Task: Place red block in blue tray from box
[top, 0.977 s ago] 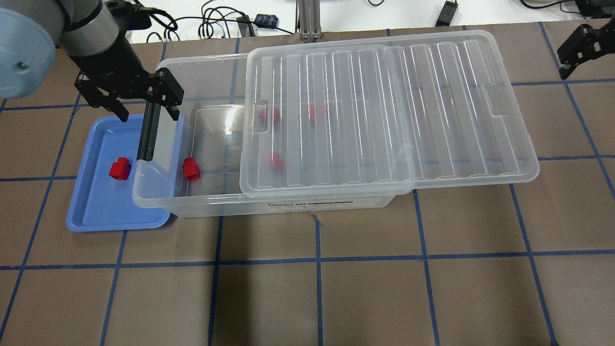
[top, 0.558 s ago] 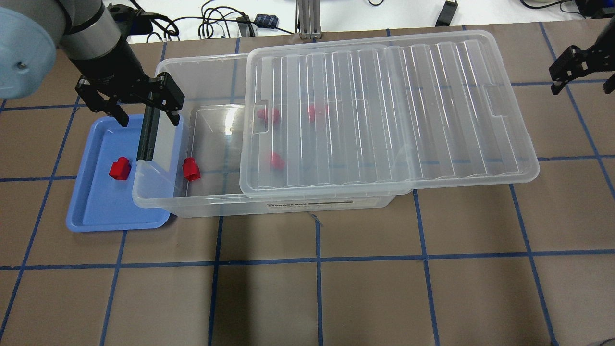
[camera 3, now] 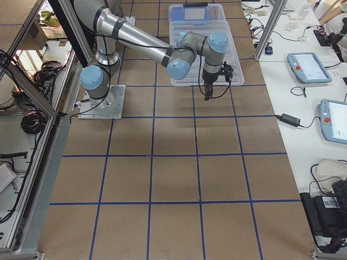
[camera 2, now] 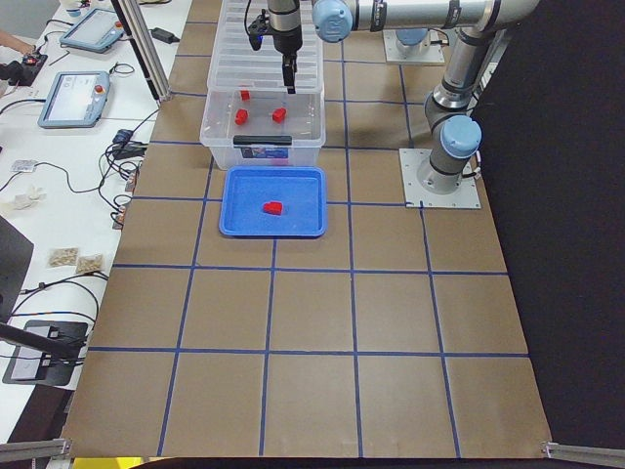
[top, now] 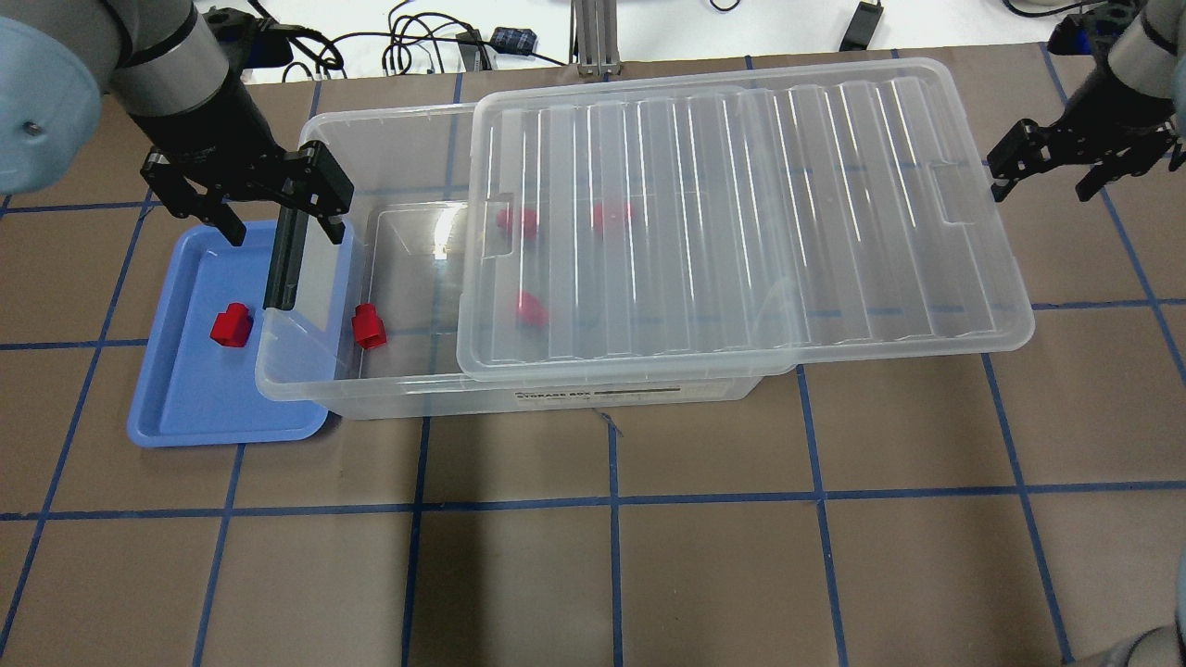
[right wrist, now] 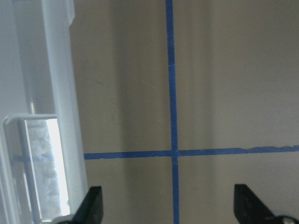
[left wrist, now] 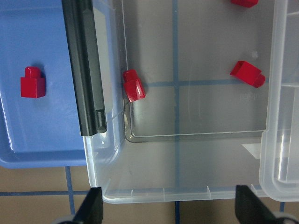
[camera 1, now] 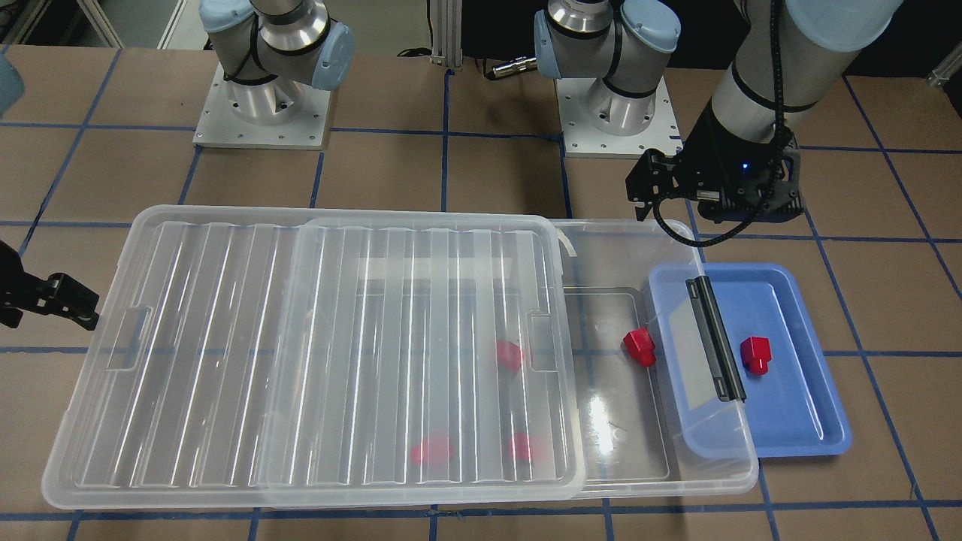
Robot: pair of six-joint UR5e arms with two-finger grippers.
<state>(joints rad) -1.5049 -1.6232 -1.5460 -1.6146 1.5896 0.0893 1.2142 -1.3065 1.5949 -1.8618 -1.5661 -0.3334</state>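
One red block (top: 230,325) lies in the blue tray (top: 185,408), also in the left wrist view (left wrist: 32,85). The clear box (top: 389,394) overlaps the tray's right side with its black latch bar (top: 283,264). Its ribbed lid (top: 741,213) leaves the left end uncovered. A second red block (top: 369,326) lies in that uncovered end by the wall (left wrist: 134,86). Three more show dimly under the lid, one of them (top: 533,310) near the front. My left gripper (top: 283,227) is open and empty above the tray's far end. My right gripper (top: 1041,190) is open and empty just off the lid's right end.
The brown table (top: 611,556) with blue tape lines stretches in front of the box. Cables and a metal post (top: 593,37) sit at the far edge. Both arm bases (camera 1: 612,113) stand behind the box in the front-facing view.
My right gripper has come in leftward and toward me, to the lid's right end. The lid has shifted slightly left. My left gripper has hardly moved.
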